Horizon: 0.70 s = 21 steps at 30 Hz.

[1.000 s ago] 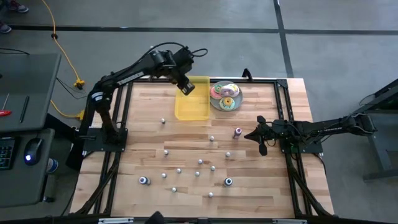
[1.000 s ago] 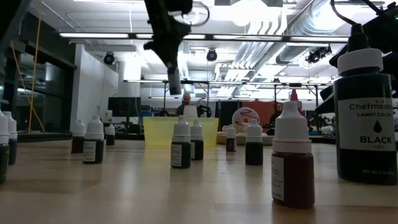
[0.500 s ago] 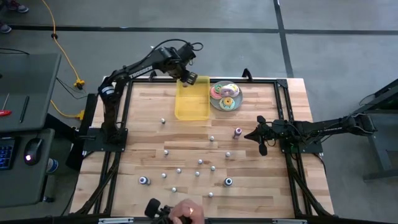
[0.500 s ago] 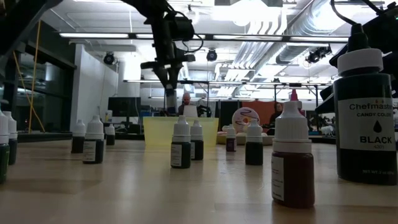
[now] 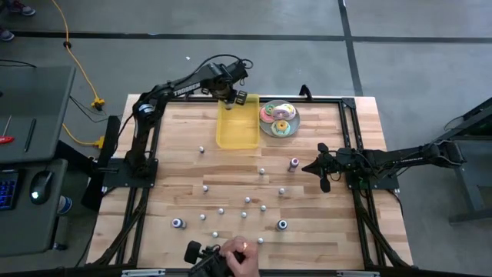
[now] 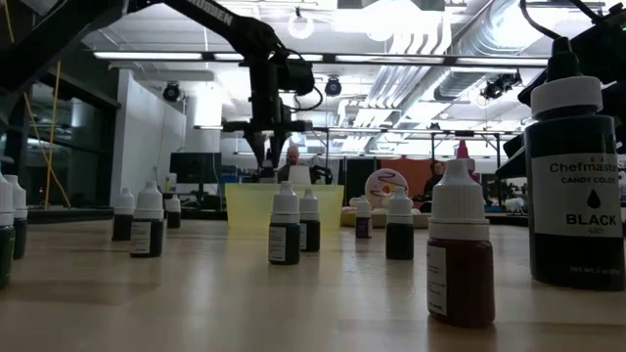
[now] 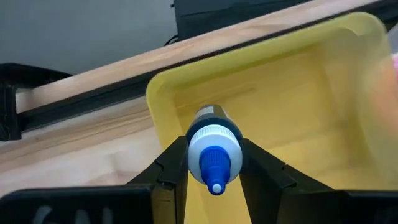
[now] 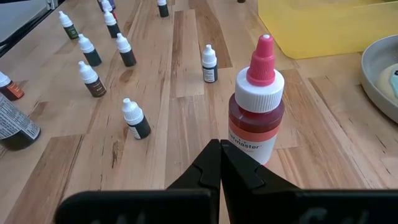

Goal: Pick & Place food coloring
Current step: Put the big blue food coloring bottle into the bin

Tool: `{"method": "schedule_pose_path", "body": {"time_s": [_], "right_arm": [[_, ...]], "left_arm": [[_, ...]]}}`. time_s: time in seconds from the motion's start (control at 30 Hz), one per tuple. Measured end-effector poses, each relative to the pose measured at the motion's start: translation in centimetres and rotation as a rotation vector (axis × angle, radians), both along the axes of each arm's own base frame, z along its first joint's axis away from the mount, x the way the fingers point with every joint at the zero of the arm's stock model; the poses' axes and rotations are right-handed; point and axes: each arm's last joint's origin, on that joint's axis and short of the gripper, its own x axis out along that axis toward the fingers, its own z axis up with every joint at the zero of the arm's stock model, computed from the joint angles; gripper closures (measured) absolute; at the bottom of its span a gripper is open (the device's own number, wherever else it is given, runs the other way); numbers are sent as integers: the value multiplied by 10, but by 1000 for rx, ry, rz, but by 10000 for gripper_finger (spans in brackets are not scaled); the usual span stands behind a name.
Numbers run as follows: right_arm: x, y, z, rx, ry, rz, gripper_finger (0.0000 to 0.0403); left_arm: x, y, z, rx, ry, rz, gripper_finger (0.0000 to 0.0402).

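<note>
The food coloring bottles (image 5: pixel 247 200) are tiny, whitish-grey, and stand scattered upright on the wooden table; two have blue caps (image 5: pixel 178 224). My left gripper (image 5: pixel 231 95) hangs over the far end of the yellow tray (image 5: pixel 237 127), shut on a blue-tipped bottle (image 7: pixel 213 146). In the low view my left gripper (image 6: pixel 261 158) points down above the yellow tray (image 6: pixel 284 205). My right gripper (image 5: pixel 309 167) is shut and sits low at the table's right, just short of a pink-capped bottle (image 5: pixel 294 163). The right wrist view shows that pink-capped bottle (image 8: pixel 256 115) just beyond the shut right gripper (image 8: pixel 219 149). My left gripper pinches the bottle between its two fingers (image 7: pixel 173 168), at the white cap (image 7: pixel 213 138). The fingers come from above, pointing down. The bottle lies along them, blue tip toward the wrist. It is lifted clear above the inside of the tray.
A plate of pastel doughnuts (image 5: pixel 278 118) sits right of the tray by the far edge. A person's hand (image 5: pixel 235 252) with a dark object (image 5: pixel 201 258) reaches in at the near edge. Large bottles (image 6: pixel 572 186) stand close to the low camera.
My left gripper has carried the bottle toward the far edge along the tray and sunk lower over its far end, staying shut. A person's hand with a dark object has come in at the table's near edge.
</note>
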Motion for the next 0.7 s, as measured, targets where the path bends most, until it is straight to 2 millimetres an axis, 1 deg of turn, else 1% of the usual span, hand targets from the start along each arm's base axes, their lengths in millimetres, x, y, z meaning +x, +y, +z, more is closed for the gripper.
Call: {"method": "schedule_pose_path", "body": {"time_s": [0.1, 0.27, 0.4, 0.6, 0.7], "right_arm": [[0, 0, 0, 0, 0, 0, 402], [0, 0, 0, 0, 0, 0, 402], [0, 0, 0, 0, 0, 0, 402], [0, 0, 0, 0, 0, 0, 402], [0, 0, 0, 0, 0, 0, 402]], "left_arm": [[-3, 7, -3, 14, 16, 26, 300], [-10, 15, -4, -14, -7, 45, 296], [-9, 18, -8, -30, -8, 31, 284], [-4, 20, -24, -71, 8, 1, 279], [-2, 21, -24, -62, 0, 1, 278]]}}
